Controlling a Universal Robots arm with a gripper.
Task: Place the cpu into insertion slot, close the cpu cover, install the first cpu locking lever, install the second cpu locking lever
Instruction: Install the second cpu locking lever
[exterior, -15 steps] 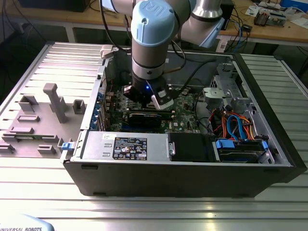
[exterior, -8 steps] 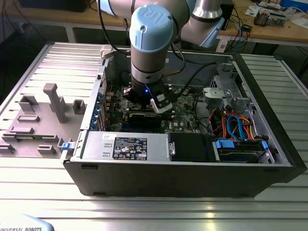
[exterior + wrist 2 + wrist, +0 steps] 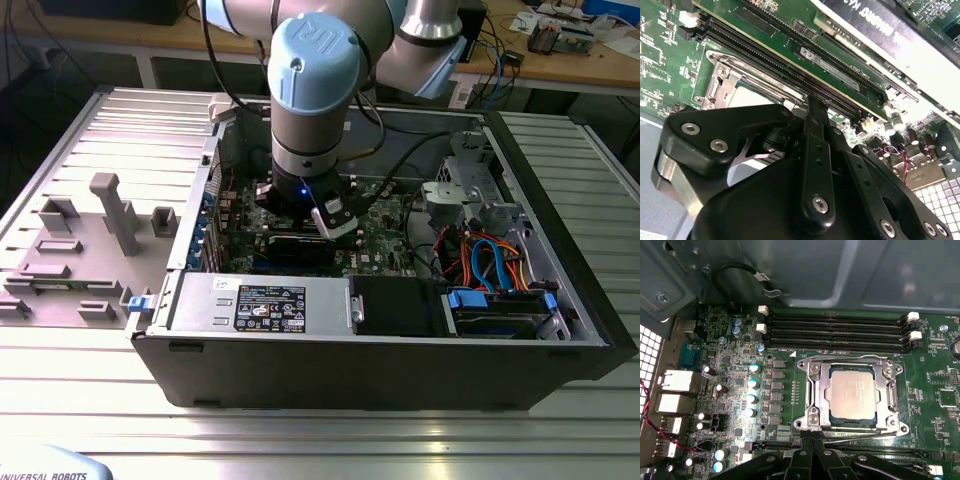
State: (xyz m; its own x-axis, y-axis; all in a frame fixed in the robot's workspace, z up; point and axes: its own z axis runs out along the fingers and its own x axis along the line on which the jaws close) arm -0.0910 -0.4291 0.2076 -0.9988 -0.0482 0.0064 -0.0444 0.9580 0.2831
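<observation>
**Hovering at the socket's edge with the chip already seated**

Looking in through the exterior view, the arm is reaching down into the open computer case [image 3: 560, 330], and the gripper [image 3: 330, 222] is hanging low over the green motherboard [image 3: 385, 235], between the case's walls. The fingers are lying hidden there, so their state is not showing.

Turning to the first wrist view, the cpu [image 3: 852, 395] is sitting flat in the insertion slot [image 3: 826, 412], with the cpu cover [image 3: 852, 364] lying closed around it. The gripper [image 3: 812, 441] is standing just beside the socket's near corner, its fingers [image 3: 807, 442] pressed together with nothing between them. Memory slots [image 3: 835, 327] are running along the socket's far side.

Moving to the second wrist view, the gripper [image 3: 816, 112] is pointing its closed tip at the socket's rim, the cpu [image 3: 747, 97] lying just beyond, and long card slots [image 3: 785, 55] are crowding the far edge.
</observation>
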